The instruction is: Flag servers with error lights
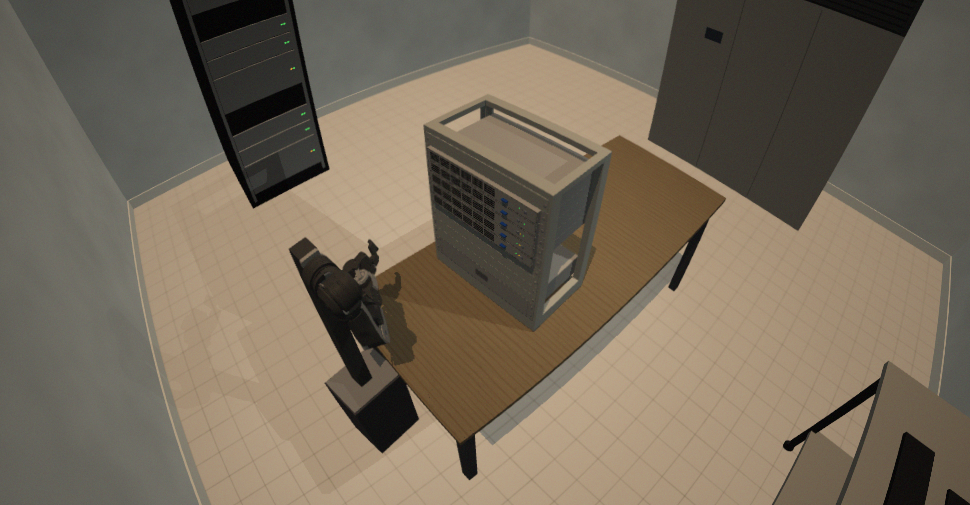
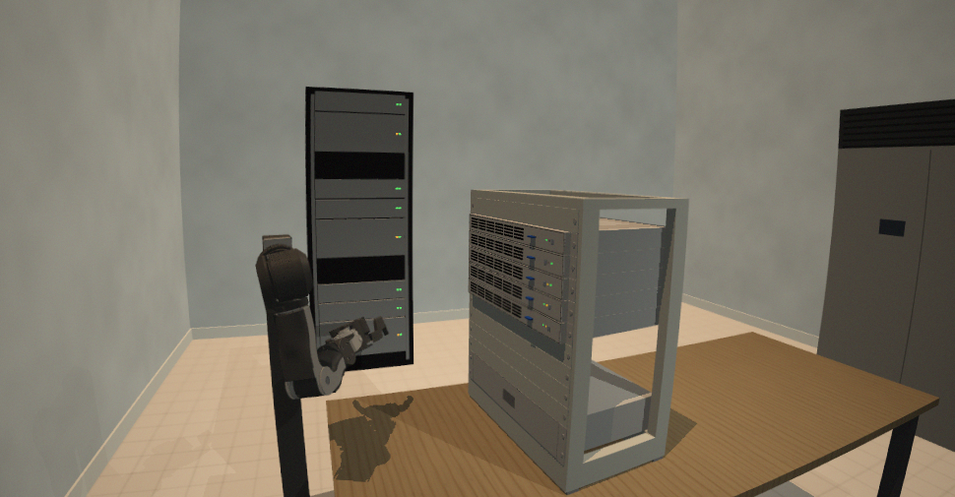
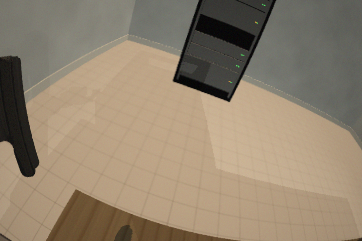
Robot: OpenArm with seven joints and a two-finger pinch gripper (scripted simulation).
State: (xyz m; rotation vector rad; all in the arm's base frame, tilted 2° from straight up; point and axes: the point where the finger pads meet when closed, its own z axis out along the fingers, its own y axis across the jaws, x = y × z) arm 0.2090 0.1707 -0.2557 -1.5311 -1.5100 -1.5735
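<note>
End effector (image 2: 365,331) spread apart, holding nothing, hovering over table (image 2: 768,393) near its end edge, well apart from the rack (image 2: 671,333) mid-table.

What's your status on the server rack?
Gripper open, empty, at table's near end. Rack upright on table, untouched; lower two servers show yellow lights. Path clear.
</note>
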